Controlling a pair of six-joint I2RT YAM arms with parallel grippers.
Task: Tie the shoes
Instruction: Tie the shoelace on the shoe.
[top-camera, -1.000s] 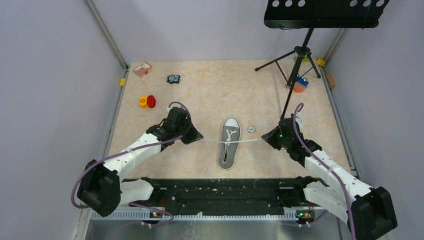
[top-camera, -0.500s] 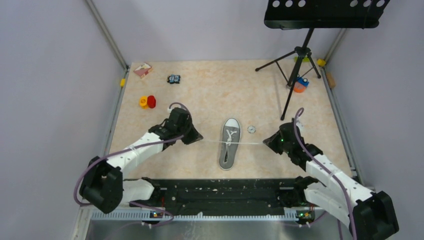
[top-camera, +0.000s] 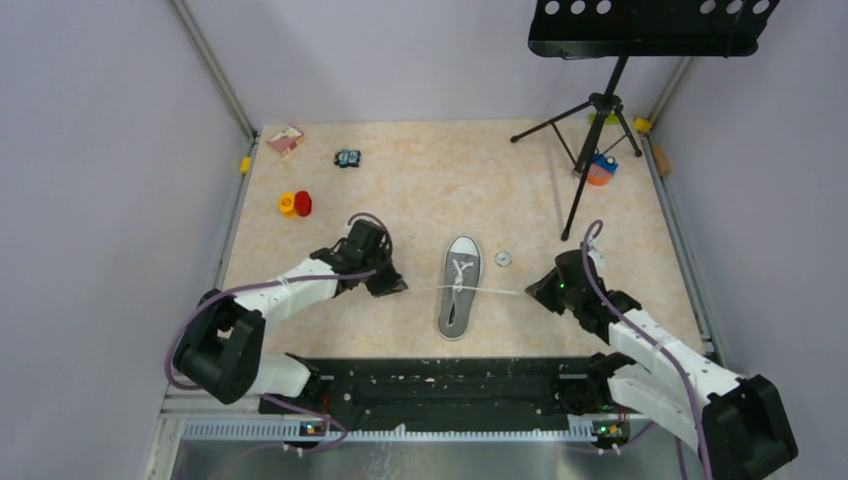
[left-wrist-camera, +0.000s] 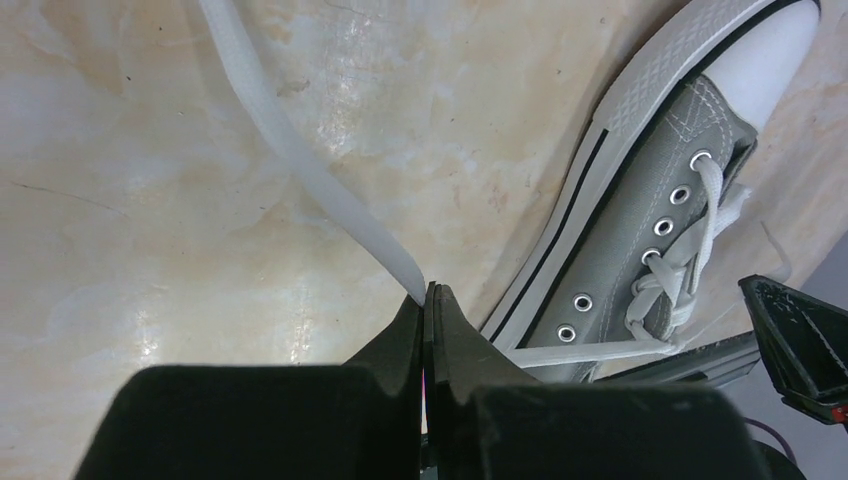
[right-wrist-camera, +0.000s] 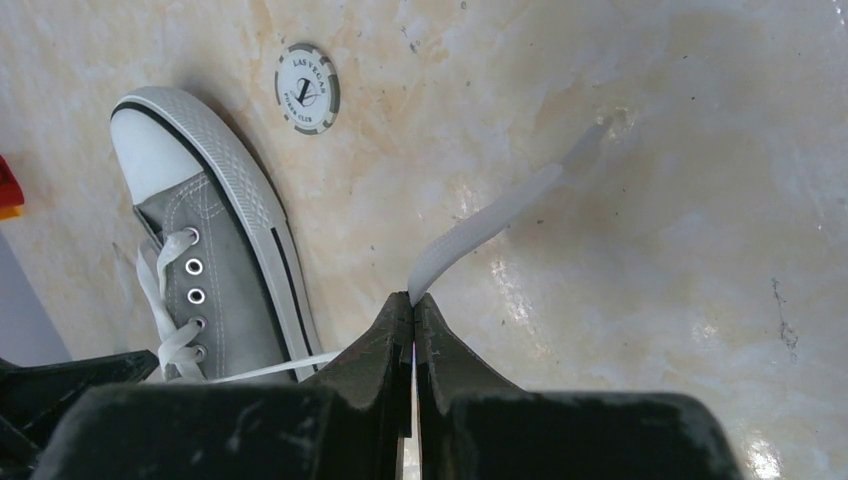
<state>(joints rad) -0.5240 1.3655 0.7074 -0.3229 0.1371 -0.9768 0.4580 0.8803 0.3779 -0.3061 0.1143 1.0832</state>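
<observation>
The grey sneaker lies mid-table, white toe cap pointing away from the arms; it also shows in the left wrist view and the right wrist view. My left gripper is shut on the left white lace, left of the shoe. My right gripper is shut on the right white lace, right of the shoe. Both laces run taut from the crossing over the eyelets out to the grippers.
A poker chip lies right of the toe, also in the right wrist view. A music stand tripod stands at back right by an orange object. Yellow and red caps, a small toy and a box sit back left.
Both grippers have moved slightly nearer the arms' bases while holding the laces. The left arm's elbow has shifted right. The shoe has not moved.
</observation>
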